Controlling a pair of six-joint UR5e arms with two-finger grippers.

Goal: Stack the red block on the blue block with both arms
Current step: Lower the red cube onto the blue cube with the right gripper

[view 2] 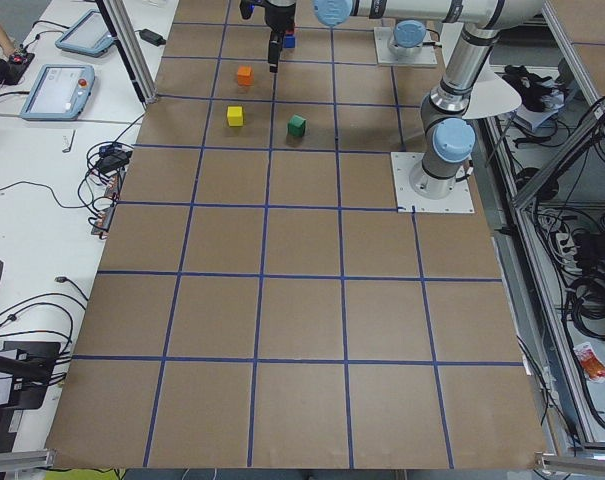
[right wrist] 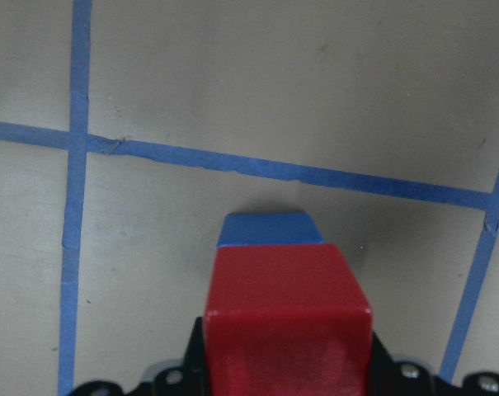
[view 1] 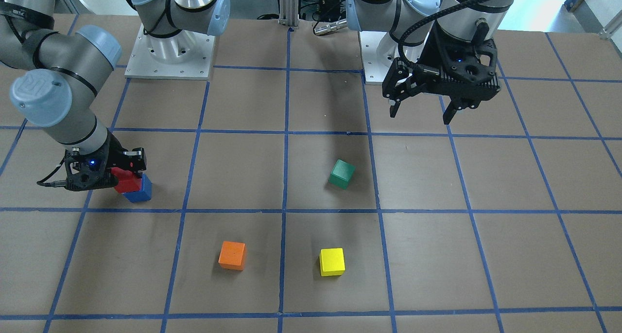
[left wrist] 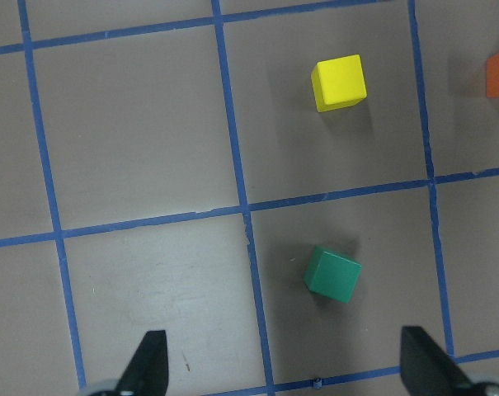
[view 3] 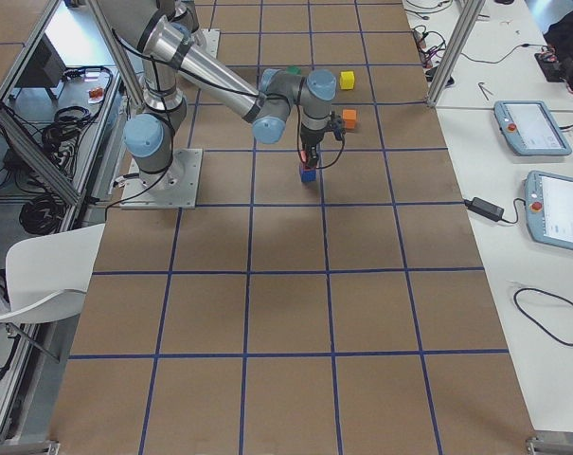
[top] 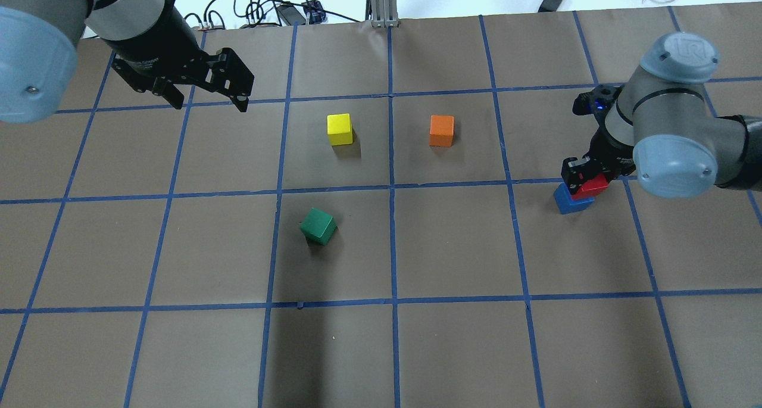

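The red block (view 1: 124, 181) is in my right gripper (view 1: 127, 174), which is shut on it. It sits slightly tilted on top of the blue block (view 1: 140, 192), offset to one side; I cannot tell whether the two touch. The right wrist view shows the red block (right wrist: 286, 305) between the fingers, with the blue block (right wrist: 270, 229) showing just past it. In the overhead view the red block (top: 594, 186) and blue block (top: 570, 201) are at the right, under the right gripper (top: 586, 178). My left gripper (view 1: 420, 112) is open and empty, high above the table and far from both blocks.
A green cube (view 1: 341, 173) lies near the table's middle, with an orange cube (view 1: 232, 254) and a yellow cube (view 1: 332, 261) beyond it on the operators' side. The arm bases (view 1: 170, 56) stand at the robot's edge of the table.
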